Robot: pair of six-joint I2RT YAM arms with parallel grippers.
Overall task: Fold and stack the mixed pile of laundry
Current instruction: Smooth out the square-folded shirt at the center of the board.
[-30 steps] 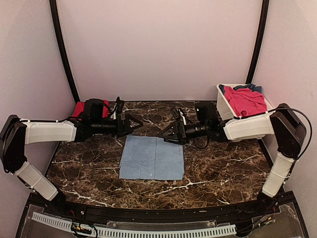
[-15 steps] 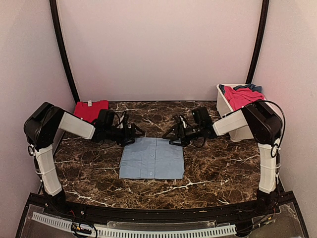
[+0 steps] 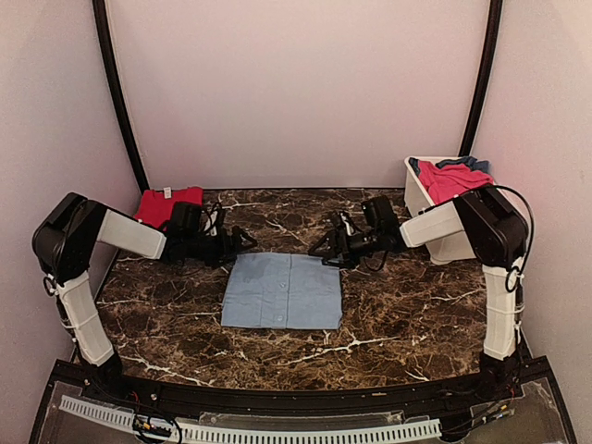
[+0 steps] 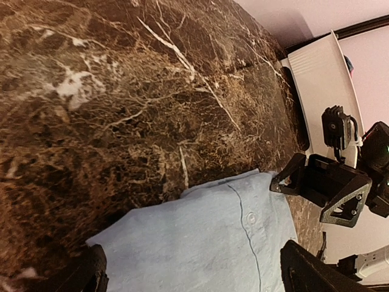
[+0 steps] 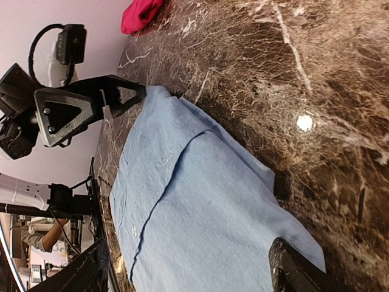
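You are looking across the light-blue shirt [image 5: 182, 201], which is lying folded flat on the marble table [image 5: 316, 61]. Your right gripper [image 5: 191, 271] is holding its fingers spread wide, cloth showing between them. The left gripper [image 5: 130, 94] is sitting at the shirt's far-left corner, and a red garment [image 5: 140, 13] is lying beyond it.

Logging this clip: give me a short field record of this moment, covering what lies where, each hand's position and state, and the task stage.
centre: light-blue buttoned cloth shirt, folded into a flat rectangle on the dark marble table
far left: folded red cloth garment
far right: white rectangular plastic tub holding a pink-red cloth piece and a darker blue cloth piece, both crumpled
left hand: open, at the shirt's far left corner
right hand: open, at the shirt's far right corner
stage: shirt folded, not yet stacked on the red garment
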